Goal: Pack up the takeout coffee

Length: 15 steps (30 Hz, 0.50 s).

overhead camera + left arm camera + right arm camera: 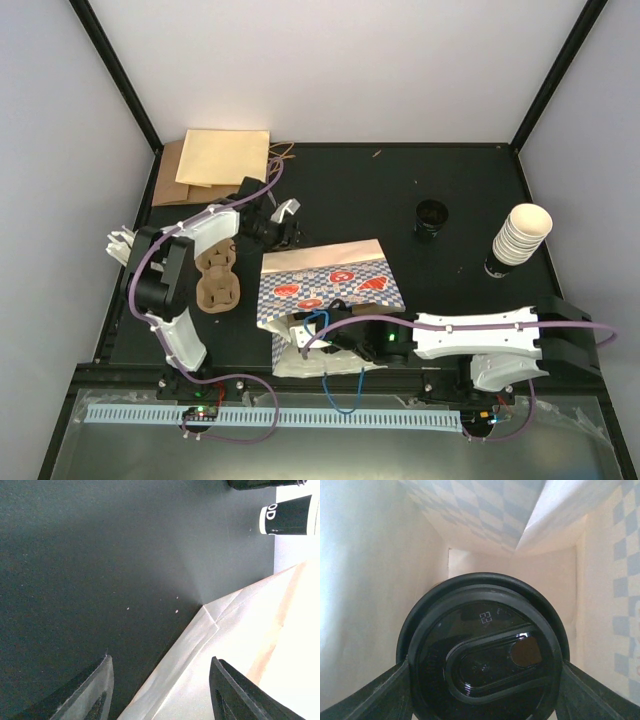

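Observation:
The takeout coffee shows only as its round black lid (485,655); the cup under it is hidden. It sits inside the blue-checked paper bag (330,285), whose white inner walls (370,580) surround it. My right gripper (485,692) is shut on it, with a dark finger (375,697) pressed against each side of the lid. From above, the right gripper (303,335) reaches into the bag's mouth at its near end. My left gripper (160,692) hangs open by the bag's far left corner (225,630), and that pale folded edge lies between the fingers (92,695), untouched.
A tall stack of cream cups (520,235) stands at the far right, a black lid stack (432,217) left of it. Brown cup carriers (218,275) lie beside the left arm. Flat brown paper bags (215,160) lie at the back left. A black cup with white letters (287,516) shows far off.

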### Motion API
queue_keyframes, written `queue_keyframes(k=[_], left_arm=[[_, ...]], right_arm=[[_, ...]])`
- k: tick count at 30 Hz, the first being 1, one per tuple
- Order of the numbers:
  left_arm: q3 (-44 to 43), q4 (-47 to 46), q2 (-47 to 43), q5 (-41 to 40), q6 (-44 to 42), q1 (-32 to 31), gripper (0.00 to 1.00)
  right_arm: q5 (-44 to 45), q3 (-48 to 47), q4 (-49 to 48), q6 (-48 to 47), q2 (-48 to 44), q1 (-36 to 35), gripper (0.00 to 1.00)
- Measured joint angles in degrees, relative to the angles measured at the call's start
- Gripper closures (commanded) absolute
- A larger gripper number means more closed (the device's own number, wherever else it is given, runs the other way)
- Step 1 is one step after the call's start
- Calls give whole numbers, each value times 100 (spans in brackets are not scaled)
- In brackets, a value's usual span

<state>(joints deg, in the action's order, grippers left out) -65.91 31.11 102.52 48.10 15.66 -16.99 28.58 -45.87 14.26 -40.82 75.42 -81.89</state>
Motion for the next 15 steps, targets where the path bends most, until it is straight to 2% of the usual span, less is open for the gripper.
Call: queue_keyframes(k=[15], left_arm=[[238,-168,-219,120,66,-35,46]], right_arm=[[74,-9,-72,42,376,0,50]])
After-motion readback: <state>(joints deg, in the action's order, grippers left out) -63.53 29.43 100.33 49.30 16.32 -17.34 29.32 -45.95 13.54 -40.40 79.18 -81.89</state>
